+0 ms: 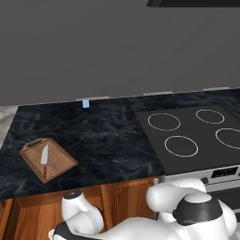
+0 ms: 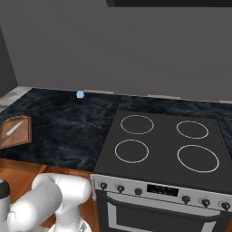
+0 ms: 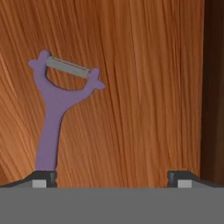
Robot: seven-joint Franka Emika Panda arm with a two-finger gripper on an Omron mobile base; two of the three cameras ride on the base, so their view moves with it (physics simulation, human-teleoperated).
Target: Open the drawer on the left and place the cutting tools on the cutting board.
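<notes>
Black marble counter (image 1: 98,136) along grey wall (image 1: 117,47); black four-ring cooktop (image 1: 197,136) at counter's right end, small light-blue object (image 1: 86,103) at its back edge.

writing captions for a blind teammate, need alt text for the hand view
A purple Y-shaped peeler lies flat on reddish-brown wood, its grey blade at the top. The open tool hovers above, one fingertip over the peeler's handle end.
</notes>
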